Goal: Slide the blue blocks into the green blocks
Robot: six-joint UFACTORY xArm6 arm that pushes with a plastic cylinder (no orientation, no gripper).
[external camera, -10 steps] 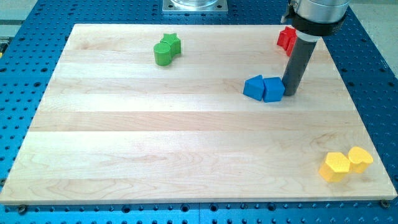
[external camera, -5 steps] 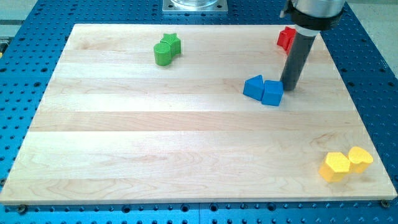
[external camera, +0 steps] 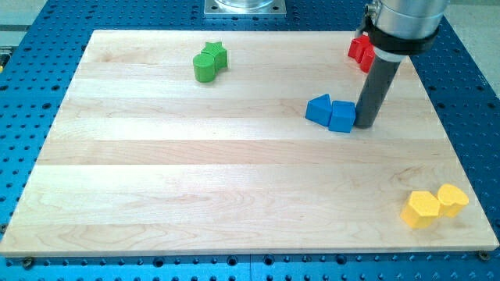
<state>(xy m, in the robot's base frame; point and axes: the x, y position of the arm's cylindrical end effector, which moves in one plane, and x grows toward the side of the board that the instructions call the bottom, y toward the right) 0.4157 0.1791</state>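
Note:
Two blue blocks sit together right of the board's centre: a blue triangular block (external camera: 318,108) and a blue cube (external camera: 341,116) touching its right side. My tip (external camera: 364,125) rests on the board right against the cube's right side. Two green blocks sit together at the upper left: a green cylinder (external camera: 205,68) and a green star-shaped block (external camera: 216,54) behind it. The blue pair lies far to the right of and below the green pair.
A red block (external camera: 360,51) lies at the top right, partly hidden behind the rod. Two yellow blocks (external camera: 433,205) sit at the bottom right corner. The wooden board (external camera: 156,195) lies on a blue perforated table.
My tip moved only a little, staying low by the blue cube's right side. The blue cube has shifted slightly; the other blocks have not moved.

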